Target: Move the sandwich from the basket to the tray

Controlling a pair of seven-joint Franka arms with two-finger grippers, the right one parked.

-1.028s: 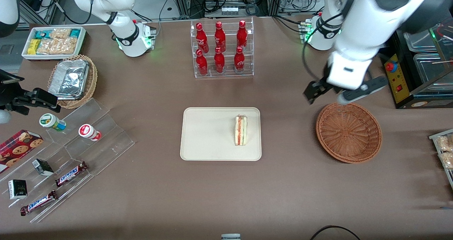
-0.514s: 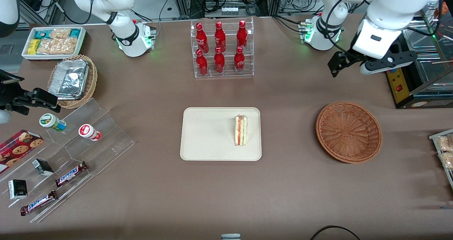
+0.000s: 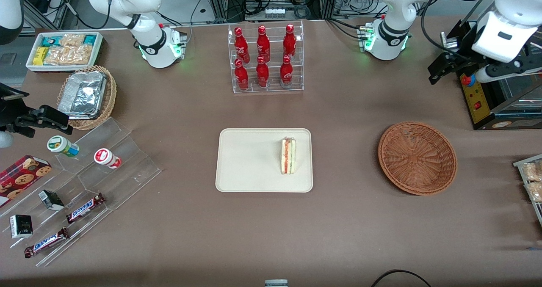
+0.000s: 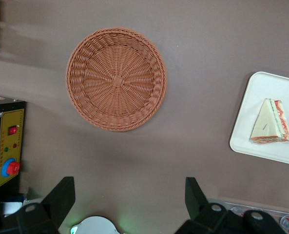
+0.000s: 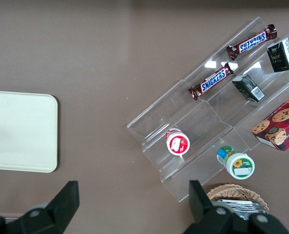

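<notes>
The sandwich (image 3: 288, 155), a white wedge with red and green filling, lies on the cream tray (image 3: 250, 160) at the table's middle; both show in the left wrist view, sandwich (image 4: 269, 123) and tray (image 4: 261, 97). The reddish-brown basket (image 3: 417, 158) stands empty toward the working arm's end, also in the left wrist view (image 4: 116, 79). My left gripper (image 3: 440, 69) is open and empty, raised high, farther from the front camera than the basket, beside a yellow control box (image 3: 475, 93). Its open fingers (image 4: 60, 199) show in the wrist view.
A clear rack of red bottles (image 3: 264, 58) stands farther back than the tray. Toward the parked arm's end are a tan basket with foil containers (image 3: 87, 95), a white snack bin (image 3: 64, 50) and clear steps with snacks (image 3: 84, 194). The working arm's base (image 3: 384, 37) is near the gripper.
My left gripper has risen and swung away from above the basket's rim, moving farther from the front camera and toward the working arm's end. The sandwich, tray and basket have not moved.
</notes>
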